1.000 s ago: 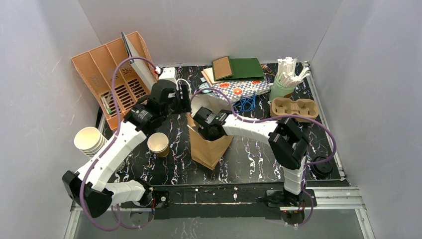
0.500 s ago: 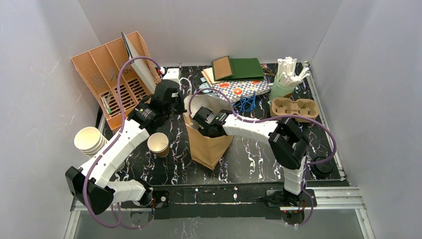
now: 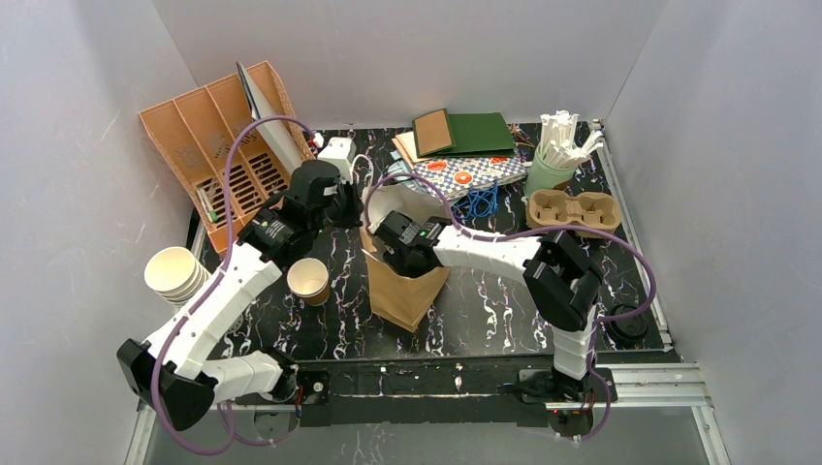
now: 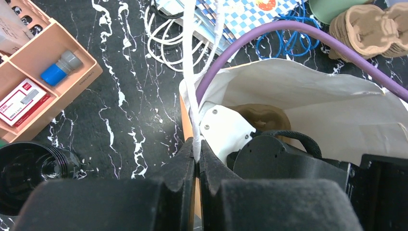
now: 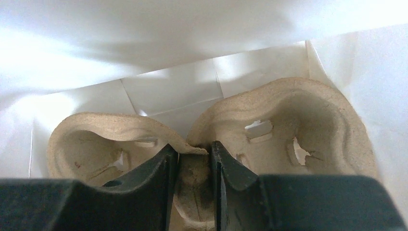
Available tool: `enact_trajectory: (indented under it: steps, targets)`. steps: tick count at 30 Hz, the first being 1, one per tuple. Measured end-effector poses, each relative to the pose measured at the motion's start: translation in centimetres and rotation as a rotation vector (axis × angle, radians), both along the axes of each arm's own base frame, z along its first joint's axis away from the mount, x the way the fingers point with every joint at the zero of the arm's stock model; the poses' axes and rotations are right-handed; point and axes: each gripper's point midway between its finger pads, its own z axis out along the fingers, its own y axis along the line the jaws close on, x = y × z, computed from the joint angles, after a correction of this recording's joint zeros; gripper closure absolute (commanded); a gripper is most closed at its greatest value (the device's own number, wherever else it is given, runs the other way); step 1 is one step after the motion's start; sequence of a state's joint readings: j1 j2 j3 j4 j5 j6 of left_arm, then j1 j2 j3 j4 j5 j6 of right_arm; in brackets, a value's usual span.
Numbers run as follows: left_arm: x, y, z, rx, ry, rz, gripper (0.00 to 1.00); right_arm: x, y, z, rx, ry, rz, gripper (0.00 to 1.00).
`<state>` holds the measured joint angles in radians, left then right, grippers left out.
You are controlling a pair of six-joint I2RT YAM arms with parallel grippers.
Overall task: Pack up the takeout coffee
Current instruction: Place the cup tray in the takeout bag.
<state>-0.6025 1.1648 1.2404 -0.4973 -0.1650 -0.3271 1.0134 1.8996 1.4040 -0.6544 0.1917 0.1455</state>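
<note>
A tan paper cup (image 3: pixel 308 281) with a white inside and no lid stands on the table left of the brown paper bag (image 3: pixel 402 291). My left gripper (image 4: pixel 196 150) is shut on the bag's white handle (image 4: pixel 188 72) at its left rim. Seen from above, that gripper (image 3: pixel 349 209) sits at the bag's back-left corner. My right gripper (image 5: pixel 192 154) is down inside the bag, its jaws closed on the middle ridge of a pulp cup carrier (image 5: pixel 298 120). The carrier's two pockets hold nothing.
A nested stack of cream cups (image 3: pixel 173 273) lies at the far left. An orange organizer (image 3: pixel 218 145) stands back left. More pulp carriers (image 3: pixel 572 211), a green cup of straws (image 3: pixel 553 160), menus (image 3: pixel 465 145) and a blue cable (image 3: pixel 477 201) sit behind. A black lid (image 3: pixel 625 325) lies right.
My left gripper has shut on the bag's white handle and drawn back a little to the left. The right gripper has stayed inside the bag on the carrier.
</note>
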Motion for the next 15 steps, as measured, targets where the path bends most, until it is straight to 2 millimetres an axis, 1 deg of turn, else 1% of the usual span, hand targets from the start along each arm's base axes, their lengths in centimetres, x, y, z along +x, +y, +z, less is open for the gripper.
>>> enact_trajectory:
  steps: [5,12,13,15]
  targets:
    - [-1.0,0.0,0.5,-0.021,-0.021,-0.037,1.0,-0.2,0.1,-0.5,0.004,-0.004,0.011,0.62]
    - [-1.6,0.3,0.4,-0.033,-0.038,-0.049,1.0,-0.3,0.2,-1.2,0.01,-0.009,0.026,0.59]
    - [-1.6,0.3,0.4,-0.034,-0.039,-0.049,1.0,-0.3,0.2,-1.4,0.011,-0.008,0.027,0.56]
    - [-1.6,0.4,0.4,-0.035,-0.04,-0.048,1.0,-0.3,0.3,-1.5,0.012,-0.008,0.028,0.45]
